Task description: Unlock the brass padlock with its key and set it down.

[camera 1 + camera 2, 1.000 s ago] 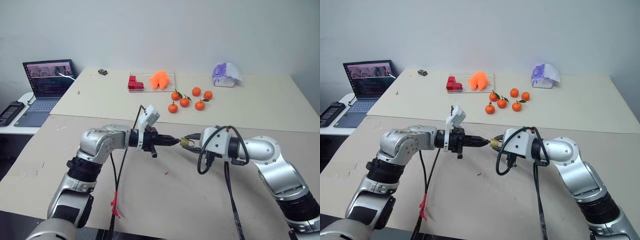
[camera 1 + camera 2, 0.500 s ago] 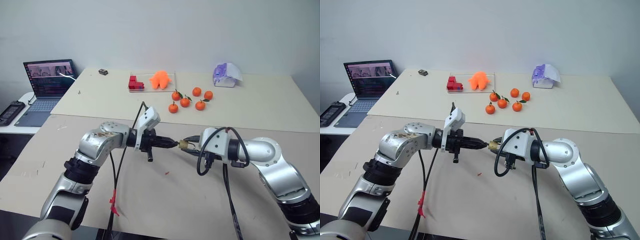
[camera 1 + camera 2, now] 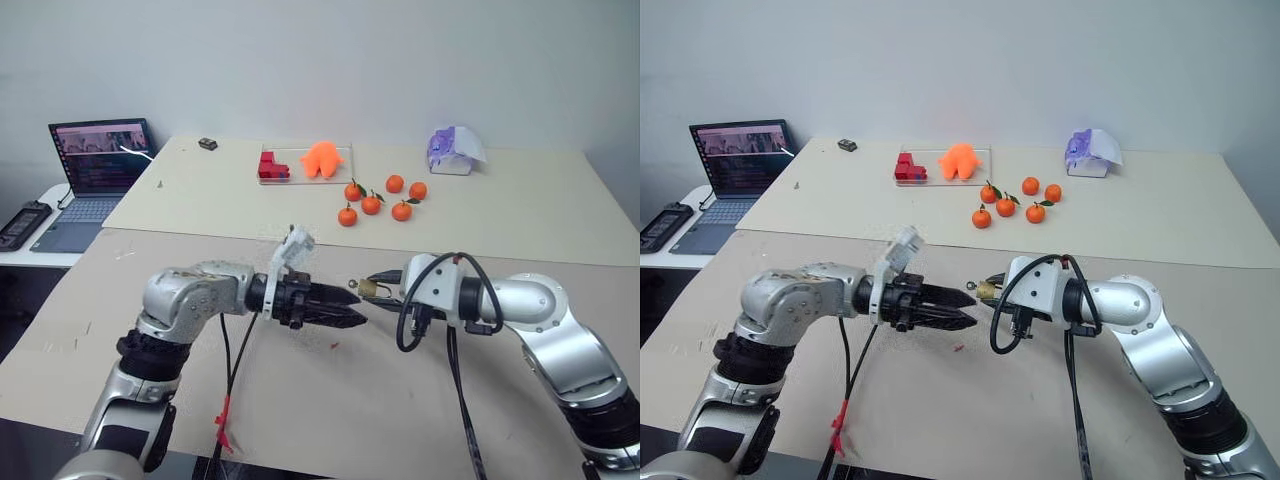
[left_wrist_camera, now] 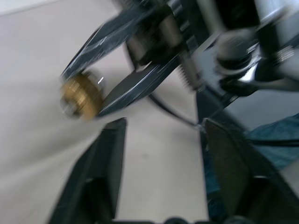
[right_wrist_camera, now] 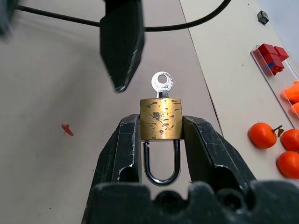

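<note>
Right hand (image 5: 161, 135) clenched on the brass padlock (image 5: 161, 118), one finger on each side of the body, held above the near desk (image 3: 400, 400), mid-scene. Shackle (image 5: 161, 163) sits back between the fingers; whether it is seated or popped is hard to tell. The key (image 5: 162, 84) sticks out of the padlock's far end, only its round silvery bow showing, the blade hidden inside the body.

Left hand (image 3: 355, 311) released, fingers spread apart, tips just left of the padlock and key, gripping nothing. In the left wrist view the padlock is a blurred gold blob, key not readable there.

Small red scrap (image 3: 333, 347) on the desk below the hands. Farther back on the far desk (image 3: 520, 215): a cluster of oranges (image 3: 380, 200), red blocks (image 3: 270, 167) and an orange toy (image 3: 321, 158) on a clear tray, a purple-white object (image 3: 452, 149) to the right, a small dark item (image 3: 207, 144) to the left. Laptop (image 3: 95, 170) at far left, open, partly cut by the desk edge.
</note>
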Robot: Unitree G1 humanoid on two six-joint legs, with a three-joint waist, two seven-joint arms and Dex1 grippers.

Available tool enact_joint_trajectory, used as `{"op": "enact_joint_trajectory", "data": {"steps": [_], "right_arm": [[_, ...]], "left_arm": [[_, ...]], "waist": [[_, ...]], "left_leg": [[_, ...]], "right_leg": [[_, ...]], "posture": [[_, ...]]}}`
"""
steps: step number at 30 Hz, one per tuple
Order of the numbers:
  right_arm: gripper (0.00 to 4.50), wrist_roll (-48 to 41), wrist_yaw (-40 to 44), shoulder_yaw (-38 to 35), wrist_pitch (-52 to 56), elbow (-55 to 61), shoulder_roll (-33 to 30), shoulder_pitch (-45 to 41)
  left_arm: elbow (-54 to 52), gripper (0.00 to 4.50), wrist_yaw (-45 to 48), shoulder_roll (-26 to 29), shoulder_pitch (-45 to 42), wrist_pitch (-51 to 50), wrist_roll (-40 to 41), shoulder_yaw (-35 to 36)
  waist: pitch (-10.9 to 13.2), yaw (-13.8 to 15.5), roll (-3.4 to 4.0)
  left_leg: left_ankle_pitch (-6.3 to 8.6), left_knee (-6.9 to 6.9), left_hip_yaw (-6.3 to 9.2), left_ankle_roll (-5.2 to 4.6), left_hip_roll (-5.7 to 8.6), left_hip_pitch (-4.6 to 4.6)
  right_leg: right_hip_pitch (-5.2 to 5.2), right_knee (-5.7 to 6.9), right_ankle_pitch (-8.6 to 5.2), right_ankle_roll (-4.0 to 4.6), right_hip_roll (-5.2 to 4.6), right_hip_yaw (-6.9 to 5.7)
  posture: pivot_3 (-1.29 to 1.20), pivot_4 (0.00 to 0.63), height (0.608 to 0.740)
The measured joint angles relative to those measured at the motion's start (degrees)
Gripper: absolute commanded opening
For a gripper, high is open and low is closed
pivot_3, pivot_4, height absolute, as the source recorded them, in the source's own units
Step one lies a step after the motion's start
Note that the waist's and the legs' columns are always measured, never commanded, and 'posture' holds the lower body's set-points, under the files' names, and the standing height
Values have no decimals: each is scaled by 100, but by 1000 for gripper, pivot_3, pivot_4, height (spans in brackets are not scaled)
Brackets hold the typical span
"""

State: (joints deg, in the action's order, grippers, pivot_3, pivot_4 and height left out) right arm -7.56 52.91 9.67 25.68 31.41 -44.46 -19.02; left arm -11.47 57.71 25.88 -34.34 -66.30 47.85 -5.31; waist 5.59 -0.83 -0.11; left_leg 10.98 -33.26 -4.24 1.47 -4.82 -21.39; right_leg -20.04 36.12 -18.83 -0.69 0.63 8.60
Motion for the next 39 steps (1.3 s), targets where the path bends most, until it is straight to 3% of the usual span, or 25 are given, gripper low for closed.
{"op": "enact_joint_trajectory", "data": {"steps": [5,14,26,39], "right_arm": [[912,-54,20,-30,0,0,-129,-1],[912,-61,55,-29,0,-1,-160,-79],[912,-43,-76,-116,163,344,-225,-66],[912,533,-134,98,-639,85,-375,456]], "left_arm": [[55,2959,-528,37,54,-289,90,217],[113,2959,-657,258,153,-256,5,160],[894,2959,-1485,-682,-147,-278,-298,19],[833,2959,-1767,-950,-250,-697,21,457]], "waist": [[0,-15,0],[0,1,0],[-2,-3,3],[-3,-20,6]], "left_leg": [[0,0,7,0,2,1],[-1,1,9,1,2,1],[-1,-3,28,1,10,-12],[-6,0,39,11,12,-14]], "right_leg": [[0,1,0,1,1,1],[1,0,0,1,1,0],[0,-2,0,1,2,-2],[-2,-2,0,0,4,-5]], "posture": [[0,150,723],[0,150,723],[0,150,723],[0,150,723]]}}
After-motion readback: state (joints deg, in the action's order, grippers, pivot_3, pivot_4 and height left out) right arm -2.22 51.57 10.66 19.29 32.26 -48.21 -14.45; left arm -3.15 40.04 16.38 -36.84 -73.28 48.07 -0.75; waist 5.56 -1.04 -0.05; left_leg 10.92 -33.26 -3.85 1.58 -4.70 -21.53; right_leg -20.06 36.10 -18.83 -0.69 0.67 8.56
